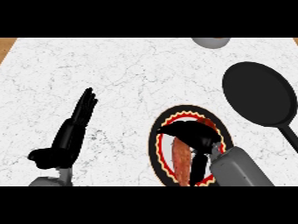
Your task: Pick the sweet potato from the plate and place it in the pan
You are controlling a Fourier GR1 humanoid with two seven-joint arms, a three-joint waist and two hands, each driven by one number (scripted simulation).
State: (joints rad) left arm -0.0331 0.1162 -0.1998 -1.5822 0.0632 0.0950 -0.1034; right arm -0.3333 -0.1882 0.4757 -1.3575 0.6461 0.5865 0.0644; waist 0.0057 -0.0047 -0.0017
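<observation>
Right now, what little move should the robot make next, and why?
Probably curl the right hand round the sweet potato and lift. The hand is over the plate, above the potato's far end, which lies on the plate; the pan waits to the right.

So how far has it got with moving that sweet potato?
Early stage. The sweet potato lies on the plate, not lifted. In hand: the right robot hand is over it, fingers still open. The left robot hand rests open. Left: lifting it into the pan.
</observation>
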